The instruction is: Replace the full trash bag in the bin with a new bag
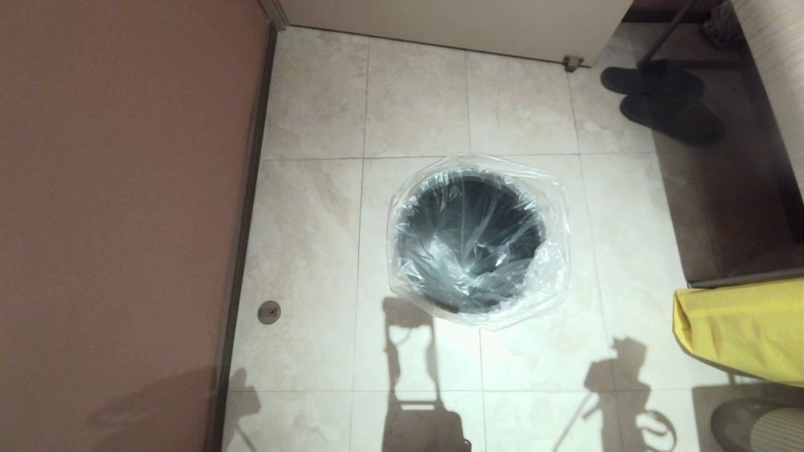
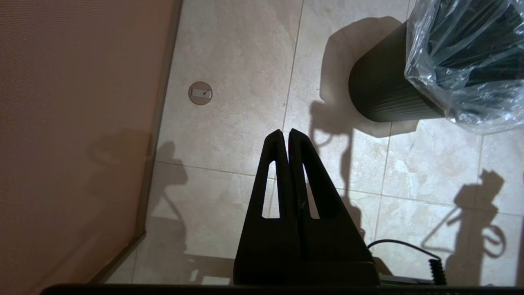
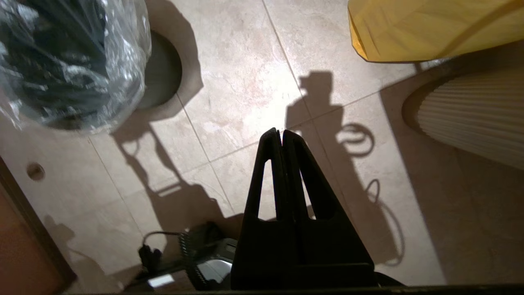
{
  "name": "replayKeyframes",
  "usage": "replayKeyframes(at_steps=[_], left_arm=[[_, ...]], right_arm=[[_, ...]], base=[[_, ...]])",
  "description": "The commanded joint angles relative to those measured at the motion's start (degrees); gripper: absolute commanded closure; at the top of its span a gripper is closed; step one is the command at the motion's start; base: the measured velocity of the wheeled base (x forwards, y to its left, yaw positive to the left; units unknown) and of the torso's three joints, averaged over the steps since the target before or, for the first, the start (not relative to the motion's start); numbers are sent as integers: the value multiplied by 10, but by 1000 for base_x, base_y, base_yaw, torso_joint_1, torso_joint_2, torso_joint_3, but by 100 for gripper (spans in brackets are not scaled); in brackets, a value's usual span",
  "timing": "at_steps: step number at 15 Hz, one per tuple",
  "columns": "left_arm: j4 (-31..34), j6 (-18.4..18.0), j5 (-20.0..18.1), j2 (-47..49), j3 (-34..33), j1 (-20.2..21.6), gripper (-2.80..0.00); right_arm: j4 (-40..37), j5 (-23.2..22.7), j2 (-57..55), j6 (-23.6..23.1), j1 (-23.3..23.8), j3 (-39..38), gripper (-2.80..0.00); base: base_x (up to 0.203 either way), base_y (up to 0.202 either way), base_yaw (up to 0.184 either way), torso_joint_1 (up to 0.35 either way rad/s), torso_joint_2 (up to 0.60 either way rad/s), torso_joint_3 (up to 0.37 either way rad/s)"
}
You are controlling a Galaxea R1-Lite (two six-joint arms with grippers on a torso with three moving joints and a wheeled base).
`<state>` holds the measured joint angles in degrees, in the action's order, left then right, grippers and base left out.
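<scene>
The thin transparent crinkly bag [image 1: 480,242] lines the round dark grey bin [image 2: 382,96] on the tiled floor [image 1: 414,107]; both pincers, left [image 2: 285,133] and right [image 3: 278,133], are clenched, empty and clear, so only an even, fully seated rim overhang needs confirming.

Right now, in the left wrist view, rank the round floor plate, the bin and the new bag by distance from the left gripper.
Left gripper, fingers shut, holds nothing.
1. Round floor plate, by the wall.
2. Bin, on the opposite side.
3. New bag, draped over the bin's rim, beyond its near wall.
</scene>
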<state>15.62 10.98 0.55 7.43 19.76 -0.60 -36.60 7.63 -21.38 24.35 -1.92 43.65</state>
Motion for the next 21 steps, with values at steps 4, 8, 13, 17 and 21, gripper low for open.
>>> replayKeyframes(at_steps=[4,8,13,17,21], left_arm=[[-3,-22,4,-74,-77,2,0],[-52,-46,1,-74,-123,2,0],[-166,-118,-1,-74,-197,2,0],[-167,-131,-3,-74,-198,7,0],[-141,-148,-10,-74,-194,7,0]], right_arm=[[-1,-7,111,-47,12,-62,0],[1,-14,213,-81,22,-119,0],[135,-8,213,-174,23,-234,0],[309,-9,213,-266,23,-373,0],[359,-56,213,-268,23,-417,0]], base=[[0,0,0,0,0,0],[0,0,0,0,0,0],[0,0,0,0,0,0],[0,0,0,0,0,0],[0,0,0,0,0,0]])
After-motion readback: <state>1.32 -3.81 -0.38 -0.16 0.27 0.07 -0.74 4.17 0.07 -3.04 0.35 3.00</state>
